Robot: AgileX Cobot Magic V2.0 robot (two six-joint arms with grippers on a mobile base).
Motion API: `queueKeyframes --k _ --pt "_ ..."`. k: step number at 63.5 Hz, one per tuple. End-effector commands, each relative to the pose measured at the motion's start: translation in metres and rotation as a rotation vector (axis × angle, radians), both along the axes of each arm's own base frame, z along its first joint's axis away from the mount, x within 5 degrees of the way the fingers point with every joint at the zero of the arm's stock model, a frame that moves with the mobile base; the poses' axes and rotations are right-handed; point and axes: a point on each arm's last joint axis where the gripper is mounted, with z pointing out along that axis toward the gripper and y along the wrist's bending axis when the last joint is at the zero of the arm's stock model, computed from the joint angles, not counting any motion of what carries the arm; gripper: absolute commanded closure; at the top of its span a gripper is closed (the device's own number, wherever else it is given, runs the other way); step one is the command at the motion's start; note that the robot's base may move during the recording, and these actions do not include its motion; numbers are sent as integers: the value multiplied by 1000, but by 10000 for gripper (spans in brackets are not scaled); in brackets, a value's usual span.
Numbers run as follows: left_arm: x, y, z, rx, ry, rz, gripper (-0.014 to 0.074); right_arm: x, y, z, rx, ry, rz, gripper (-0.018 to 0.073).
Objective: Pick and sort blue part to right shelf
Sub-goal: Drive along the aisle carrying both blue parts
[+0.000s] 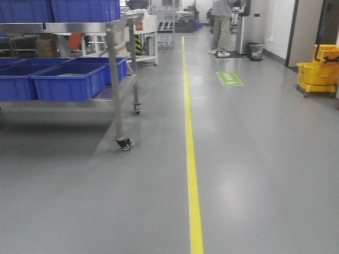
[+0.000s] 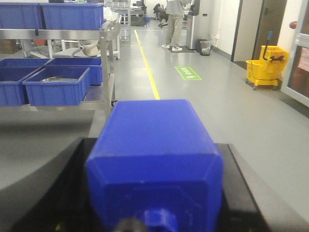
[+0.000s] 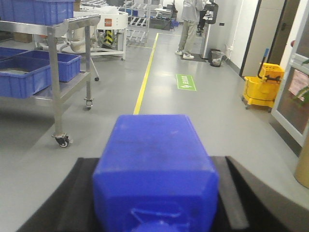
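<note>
1. Bins [image 1: 69, 82] of blue plastic line the steel-railed shelf [image 1: 114, 79], which stands on castors [image 1: 124, 143] at the left of the grey floor in the front-facing view. Neither arm shows in that view.
2. A yellow line [image 1: 190, 159] runs up the aisle past a green floor sign [image 1: 229, 79] towards a standing person [image 1: 221, 26]. A yellow mop bucket [image 1: 318, 74] sits by the right wall.
3. The right wrist view shows a blue part [image 3: 157, 169]. It fills the foreground, neck towards the camera, in the right gripper [image 3: 154, 159]. Black fingers [image 3: 63, 203] touch both its sides, the jaws pinching it.
4. Only the left wrist view shows a second blue block [image 2: 154, 159], with a small round button on its near end. It sits in the left gripper [image 2: 153, 145], whose jaws are closed against it from either side.
5. Both wrist views look down the same aisle. In each, the shelf stands ahead and to the left, well apart from the blue part.
</note>
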Motion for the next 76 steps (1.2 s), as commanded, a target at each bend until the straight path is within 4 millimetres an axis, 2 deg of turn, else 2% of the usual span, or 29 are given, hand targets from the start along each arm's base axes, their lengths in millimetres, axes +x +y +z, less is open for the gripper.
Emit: queueKeyframes --k 1,76 --pt "-1 1 16 -33 -89 13 264 -2 -1 19 -15 -124 -10 293" --pt "-1 1 16 -35 -89 13 264 -2 -1 19 -15 -124 -10 293"
